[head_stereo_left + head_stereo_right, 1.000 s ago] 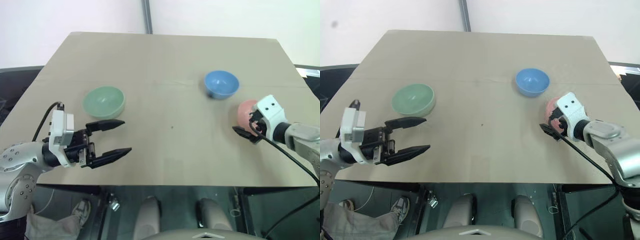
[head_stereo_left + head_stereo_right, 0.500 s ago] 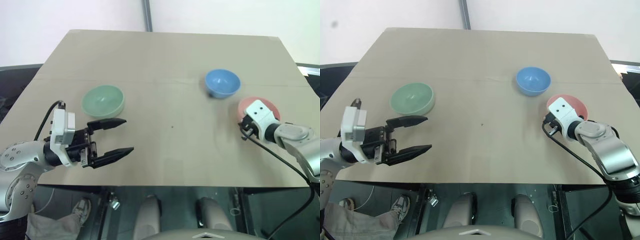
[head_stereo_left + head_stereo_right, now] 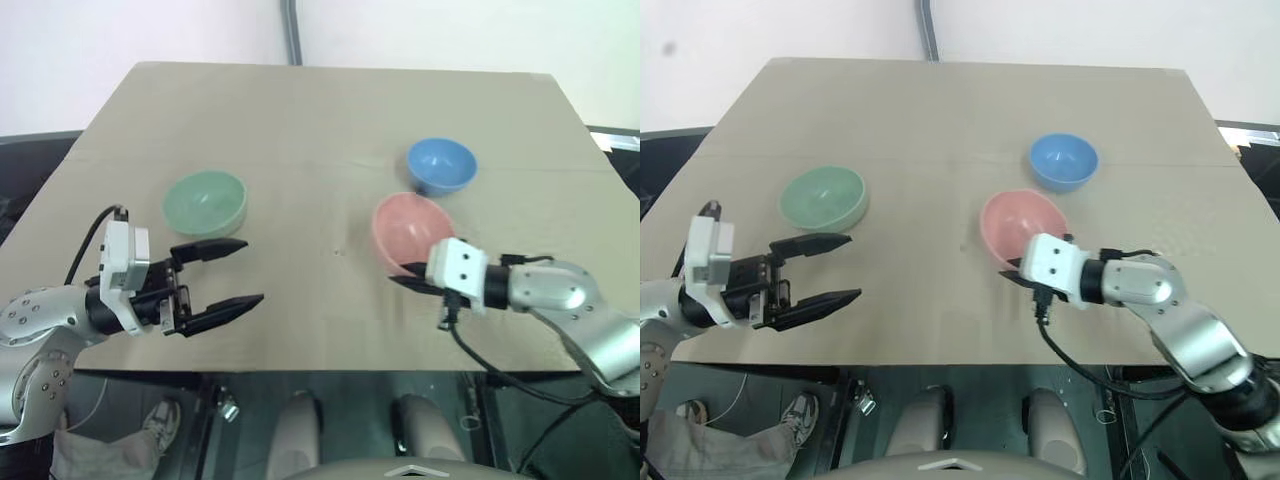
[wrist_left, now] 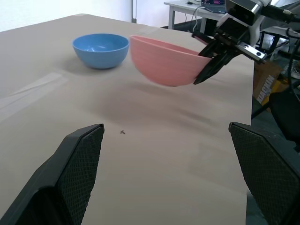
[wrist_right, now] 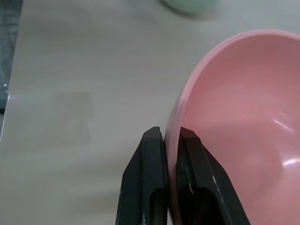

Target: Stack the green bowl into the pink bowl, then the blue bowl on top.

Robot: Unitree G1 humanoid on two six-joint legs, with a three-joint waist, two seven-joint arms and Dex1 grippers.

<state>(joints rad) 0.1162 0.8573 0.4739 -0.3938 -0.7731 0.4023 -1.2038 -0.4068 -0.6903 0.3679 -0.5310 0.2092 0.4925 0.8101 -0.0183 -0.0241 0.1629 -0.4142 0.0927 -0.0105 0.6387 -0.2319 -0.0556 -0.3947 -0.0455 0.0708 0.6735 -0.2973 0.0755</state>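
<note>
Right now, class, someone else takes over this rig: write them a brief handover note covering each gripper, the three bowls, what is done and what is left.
Right gripper: shut on the pink bowl rim, bowl raised off the table near its middle.
Left gripper: open, holds nothing, near the green bowl.
Blue bowl: on the table, beyond the pink one.
Done: pink bowl gripped.
Left: set it down, put green into it, then blue on top.

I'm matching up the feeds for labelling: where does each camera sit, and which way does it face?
Head stereo pair: looks forward and down on the table; both arms show.
Left wrist: looks along the open left gripper at the blue bowl and lifted pink bowl.
Right wrist: along the right gripper, pinching the pink bowl's rim.
All share the pink bowl.
</note>
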